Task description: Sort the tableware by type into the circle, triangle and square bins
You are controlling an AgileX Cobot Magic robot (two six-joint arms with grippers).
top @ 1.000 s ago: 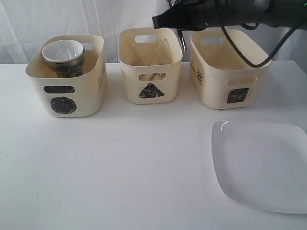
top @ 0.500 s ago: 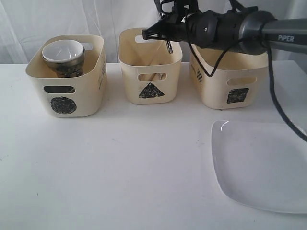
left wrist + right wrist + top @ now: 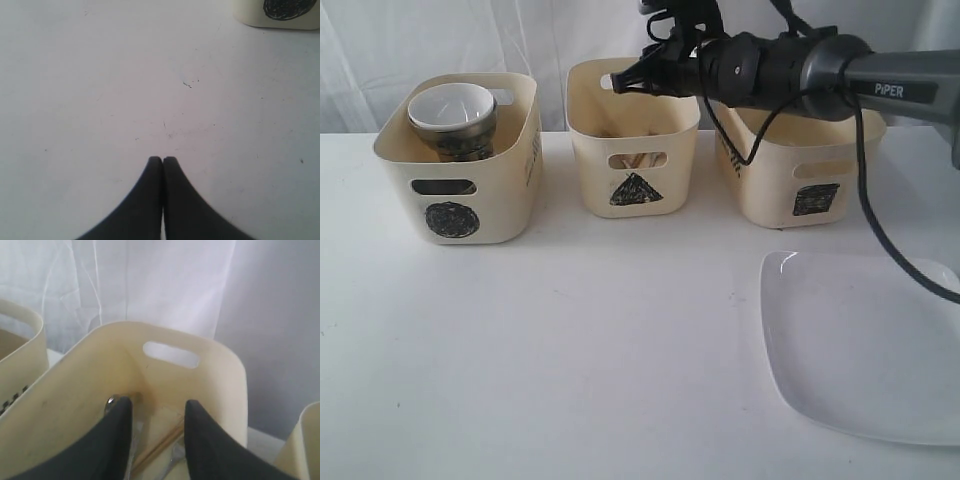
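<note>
- Tableware is mostly in the bins: in the exterior view, 3 alike cream plastic tubs stand in a row at the back of the white table (image 3: 570,350).
- The circle bin (image 3: 490,200), the tub with a black scribbled circle on its front, sits at 10 o'clock. In it a round white bowl (image 3: 450,105) rests on top of a steel vessel (image 3: 460,142).
- The triangle bin (image 3: 590,180) stands at 12 o'clock. You can see the pale wooden chopsticks (image 3: 638,160) through its front handle cutout.
- The square bin (image 3: 770,190) stands at 1 o'clock, just beside the triangle bin. You cannot tell what lies inside it.
- The large white square plate (image 3: 865,345) lies flat on the table at 4 o'clock, in front of the square bin and apart from it.
- Your right gripper (image 3: 632,77) hangs over the open top of the triangle bin, with its arm reaching in from 2 o'clock.
- In the right wrist view its fingers (image 3: 200,440) are spread and nothing is between them. The chopsticks lie in the bin below the gap.
- A small steel end (image 3: 110,401) shows just beside 1 finger. You cannot tell which utensil it belongs to.
- Your left gripper (image 3: 162,160) has its 2 fingers pressed together over bare table, well apart from the circle bin's marked front.
</note>
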